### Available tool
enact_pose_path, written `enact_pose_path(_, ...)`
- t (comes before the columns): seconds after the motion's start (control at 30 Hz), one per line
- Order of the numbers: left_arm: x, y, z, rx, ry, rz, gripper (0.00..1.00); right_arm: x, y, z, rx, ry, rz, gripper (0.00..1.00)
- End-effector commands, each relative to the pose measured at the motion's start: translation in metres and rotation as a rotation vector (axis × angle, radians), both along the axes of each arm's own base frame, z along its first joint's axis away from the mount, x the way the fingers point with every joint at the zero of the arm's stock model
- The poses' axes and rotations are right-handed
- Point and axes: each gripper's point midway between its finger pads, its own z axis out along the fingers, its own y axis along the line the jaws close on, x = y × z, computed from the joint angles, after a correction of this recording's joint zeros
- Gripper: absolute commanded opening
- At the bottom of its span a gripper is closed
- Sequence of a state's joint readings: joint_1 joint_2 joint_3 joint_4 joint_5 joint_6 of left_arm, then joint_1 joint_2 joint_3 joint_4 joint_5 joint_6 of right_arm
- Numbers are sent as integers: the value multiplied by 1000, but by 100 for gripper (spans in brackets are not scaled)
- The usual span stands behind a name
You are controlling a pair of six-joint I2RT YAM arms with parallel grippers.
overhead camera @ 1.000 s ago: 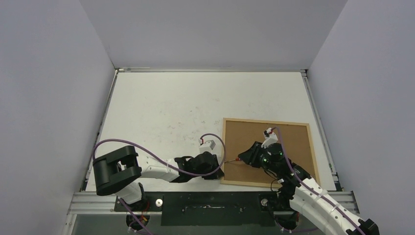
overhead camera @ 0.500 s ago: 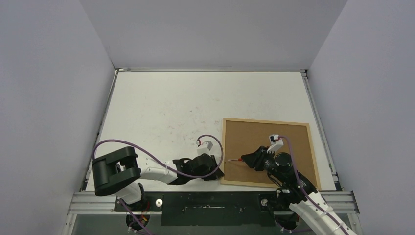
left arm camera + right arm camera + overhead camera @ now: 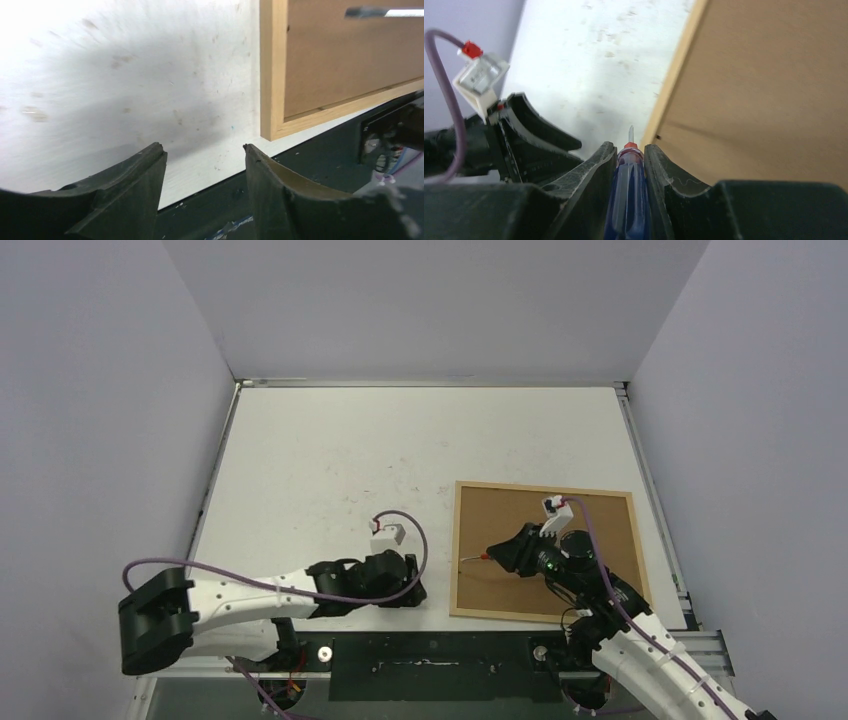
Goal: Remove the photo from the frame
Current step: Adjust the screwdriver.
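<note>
The frame (image 3: 540, 488) of light wood lies face down at the table's right, with its brown backing panel (image 3: 500, 515) facing up. The photo is hidden beneath it. My left gripper (image 3: 418, 592) is open and empty, just left of the frame's near left corner (image 3: 272, 100) and not touching it. In its wrist view the fingers (image 3: 150, 170) hover over bare table. My right gripper (image 3: 507, 552) is shut on a blue-handled screwdriver (image 3: 628, 190). Its thin shaft (image 3: 472, 559) points left over the frame's left moulding (image 3: 674, 75).
A black mounting rail (image 3: 430, 660) runs along the table's near edge, right below the left gripper (image 3: 300, 195). The white table (image 3: 330, 460) stretches to the far and left walls. My left gripper (image 3: 524, 135) shows in the right wrist view.
My left gripper has opened and drawn back leftward from the frame's left edge, the arm stretching low. The right gripper holds the screwdriver in nearly the same place.
</note>
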State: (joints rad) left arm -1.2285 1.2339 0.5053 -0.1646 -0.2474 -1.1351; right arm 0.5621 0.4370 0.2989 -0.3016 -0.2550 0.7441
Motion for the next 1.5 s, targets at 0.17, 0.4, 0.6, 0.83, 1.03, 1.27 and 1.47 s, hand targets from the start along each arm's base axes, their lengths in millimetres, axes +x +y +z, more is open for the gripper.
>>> enact_pose_path(0.17,56,36,162,-297,-349,-225,68,-11,64,131,294,-233,378,0)
enact_pose_path(0.4,52,-2,186,-455,-292,-542,75,-21,80,161,321,-252,535,0)
enact_pose_path(0.6,41,-15,201,-560,-318,-680,76,-24,84,167,343,-229,572,0)
enact_pose_path(0.83,27,-17,210,-621,-336,-772,75,-22,89,168,374,-210,582,1)
enact_pose_path(1.03,18,-20,214,-677,-312,-821,66,-18,91,169,398,-211,573,1)
enact_pose_path(1.27,7,-25,202,-661,-234,-878,34,-15,96,174,451,-209,575,1)
enact_pose_path(1.47,12,-23,204,-646,-273,-854,0,-20,95,167,424,-189,605,4)
